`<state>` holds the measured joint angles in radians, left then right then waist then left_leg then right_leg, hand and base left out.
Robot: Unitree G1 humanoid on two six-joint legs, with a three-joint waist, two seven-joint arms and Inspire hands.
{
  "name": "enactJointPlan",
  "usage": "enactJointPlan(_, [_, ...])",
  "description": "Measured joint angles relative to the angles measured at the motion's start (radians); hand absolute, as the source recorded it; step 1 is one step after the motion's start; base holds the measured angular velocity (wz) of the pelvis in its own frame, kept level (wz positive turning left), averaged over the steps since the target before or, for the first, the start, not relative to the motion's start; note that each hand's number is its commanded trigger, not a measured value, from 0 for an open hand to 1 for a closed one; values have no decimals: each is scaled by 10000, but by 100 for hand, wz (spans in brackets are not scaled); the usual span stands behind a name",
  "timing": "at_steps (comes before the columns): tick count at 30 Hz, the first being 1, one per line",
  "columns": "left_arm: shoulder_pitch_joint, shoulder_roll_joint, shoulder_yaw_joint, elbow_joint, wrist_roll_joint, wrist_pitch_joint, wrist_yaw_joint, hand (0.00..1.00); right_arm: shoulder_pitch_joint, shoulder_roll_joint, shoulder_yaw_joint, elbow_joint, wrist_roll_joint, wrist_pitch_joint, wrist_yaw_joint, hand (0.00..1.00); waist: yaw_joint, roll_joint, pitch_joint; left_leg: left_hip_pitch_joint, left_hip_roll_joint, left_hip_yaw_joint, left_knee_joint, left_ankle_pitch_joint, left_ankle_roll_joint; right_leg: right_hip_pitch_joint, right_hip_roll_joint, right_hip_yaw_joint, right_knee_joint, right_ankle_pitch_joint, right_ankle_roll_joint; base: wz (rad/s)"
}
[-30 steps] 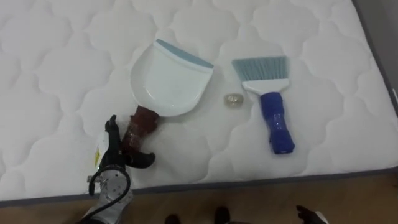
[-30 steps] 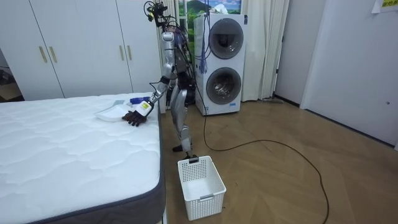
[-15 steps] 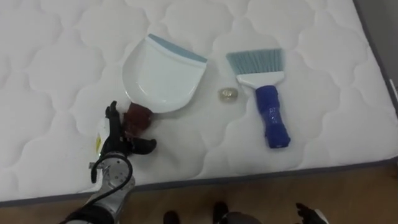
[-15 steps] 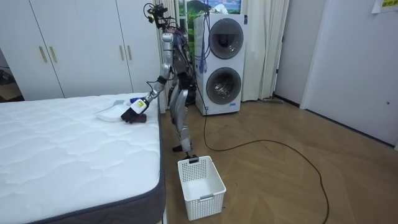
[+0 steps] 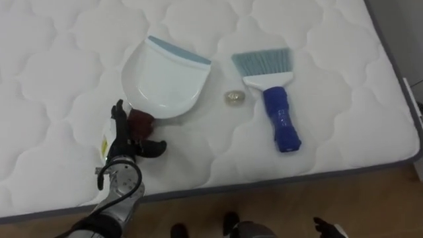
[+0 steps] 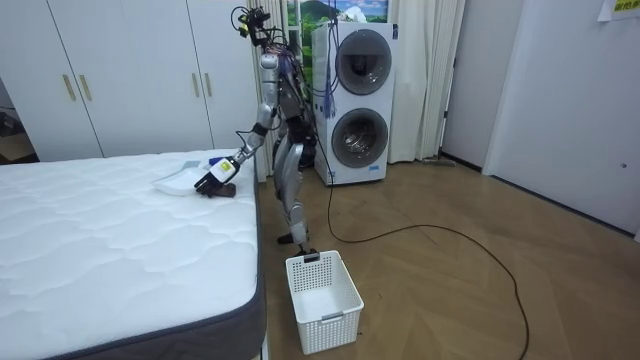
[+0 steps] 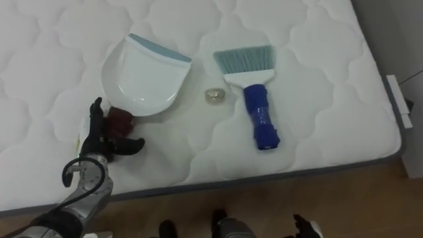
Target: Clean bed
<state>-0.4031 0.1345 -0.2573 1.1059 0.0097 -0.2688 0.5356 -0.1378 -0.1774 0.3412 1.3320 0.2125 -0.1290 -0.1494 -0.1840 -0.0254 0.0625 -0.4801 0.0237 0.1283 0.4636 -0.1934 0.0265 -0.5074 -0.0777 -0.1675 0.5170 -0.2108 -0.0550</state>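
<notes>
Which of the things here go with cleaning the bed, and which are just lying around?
For the job: bed, dustpan by the left hand, blue brush, small scrap between them; perhaps the white basket.
Just about: washing machines, wardrobe.

Dustpan handle (image 5: 141,121) half behind the left hand (image 5: 122,147); right hand (image 5: 326,226) cut off at the lower edge; tiny pale object (image 5: 232,97) unidentifiable.

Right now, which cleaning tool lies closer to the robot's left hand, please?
The white dustpan: its dark red handle is at the left hand; the blue-handled brush lies farther right.
</notes>
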Motion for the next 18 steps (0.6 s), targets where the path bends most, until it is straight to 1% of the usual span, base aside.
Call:
enactJointPlan(9, [-22,16,7,151,-212,6,-197,0,5,21,1,-129,50,11,-3,0,-25,13,-8,-7,10,3,36,-24,-1,12,1,-3,-11,0,0,0])
enactJointPlan(13, [-27,9,8,192,-203,11,-227,0,17,21,2,-173,141,154,-25,0,-21,19,-11,1,9,3,25,-24,-1,7,7,9,6,0,0,0])
enactJointPlan(14, [-33,18,9,257,-204,11,-268,11,19,22,3,-173,141,158,-30,0,-23,20,-12,10,8,6,16,-24,-1,7,9,19,5,0,0,0])
enactJointPlan(16, [-33,23,8,334,-205,9,-311,100,28,22,3,-174,139,158,-69,0,-24,19,-15,23,4,25,-4,-24,-1,7,10,32,2,0,0,0])
enactJointPlan(18, [-36,41,-3,362,-202,9,-387,100,32,21,6,-198,142,158,-152,0,-23,17,-20,28,2,35,-17,-24,-1,7,9,34,-7,0,1,0])
